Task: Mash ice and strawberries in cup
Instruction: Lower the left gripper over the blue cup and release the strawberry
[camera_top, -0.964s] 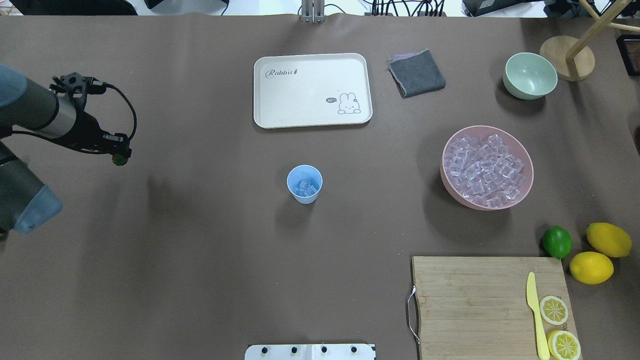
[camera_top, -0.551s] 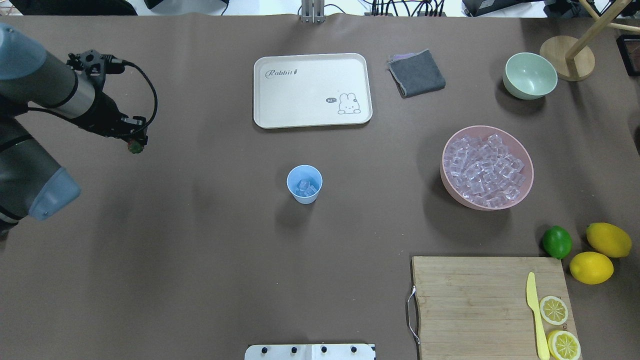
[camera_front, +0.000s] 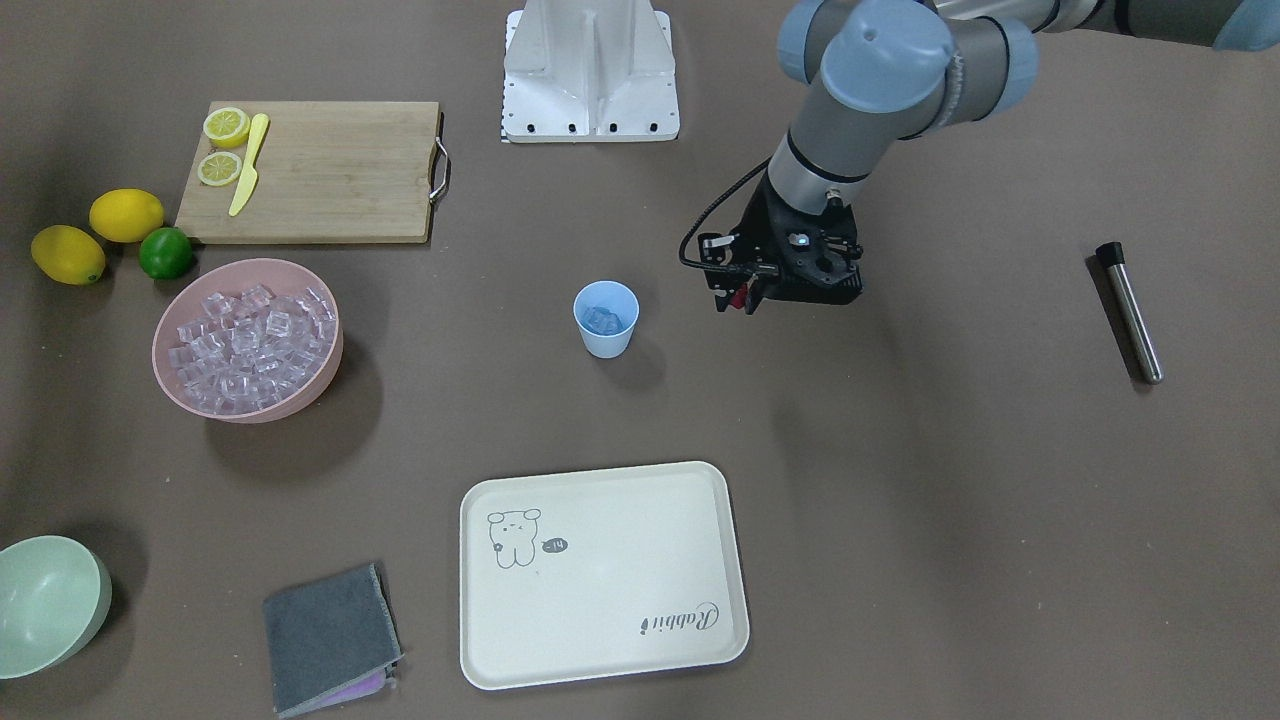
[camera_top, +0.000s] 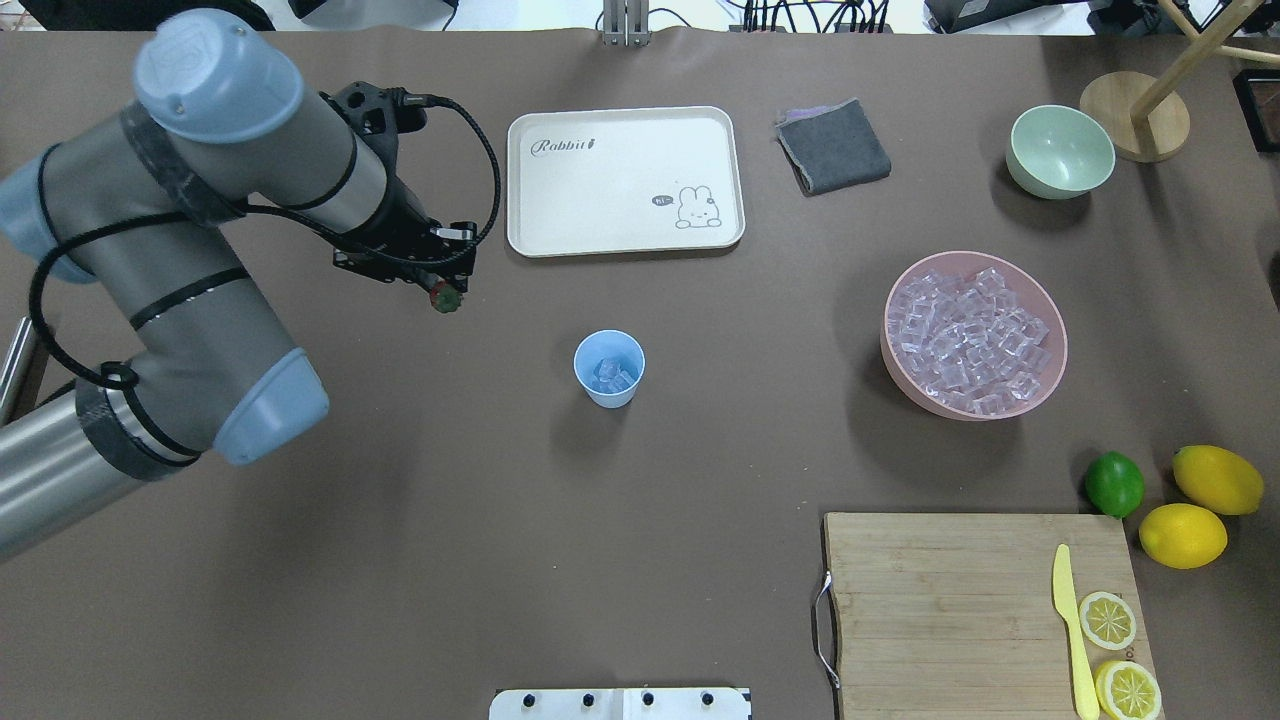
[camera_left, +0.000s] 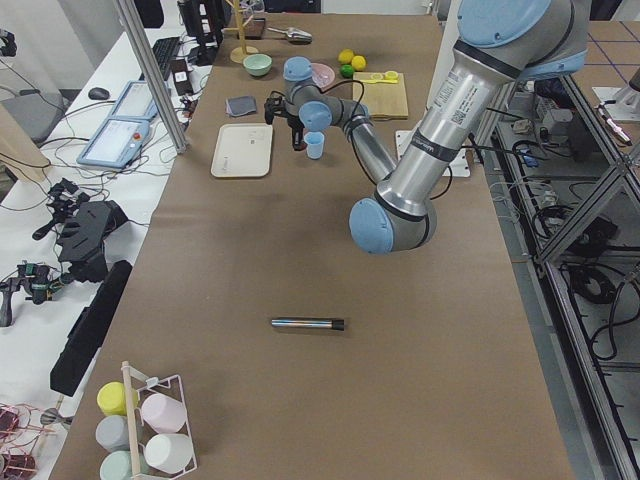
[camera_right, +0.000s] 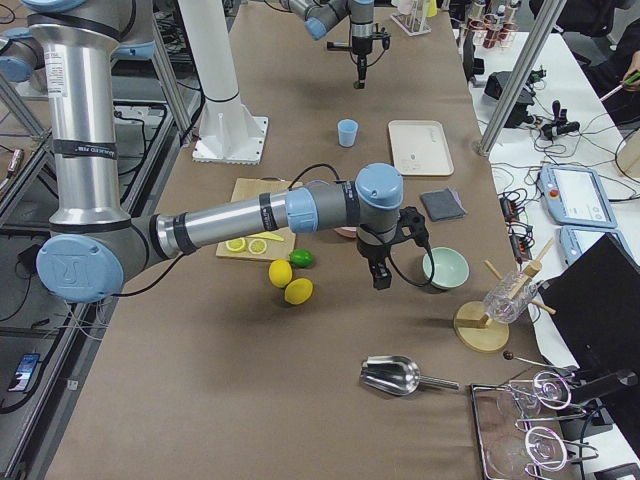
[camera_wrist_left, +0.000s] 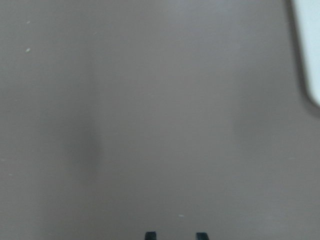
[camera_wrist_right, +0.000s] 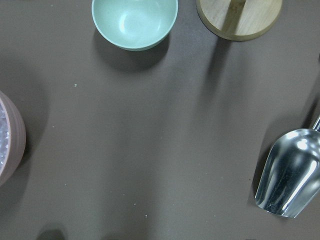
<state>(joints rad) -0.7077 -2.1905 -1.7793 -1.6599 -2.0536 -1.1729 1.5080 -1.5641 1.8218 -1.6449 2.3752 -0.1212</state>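
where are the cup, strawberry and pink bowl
cup (camera_top: 609, 397), overhead view, outer wall
strawberry (camera_top: 441, 298), overhead view, red body
pink bowl (camera_top: 975, 256), overhead view, far rim

Cup (camera_top: 609, 368) mid-table, ice (camera_top: 612, 377) in it. Tray (camera_top: 600, 190) beyond cup; bowl (camera_top: 1058, 350) to its right; board (camera_top: 940, 600) near-right corner.

The cream tray (camera_top: 620, 165), lying near the middle of the far edge of the bench (camera_top: 400, 550), bears the word "Rabbit" in dark script in one corner. Toward the tray's opposite corner a small dark speech bubble (camera_top: 660, 200) beside a drawn rabbit (camera_top: 695, 208) seems to read "hi". No other writing is legible.
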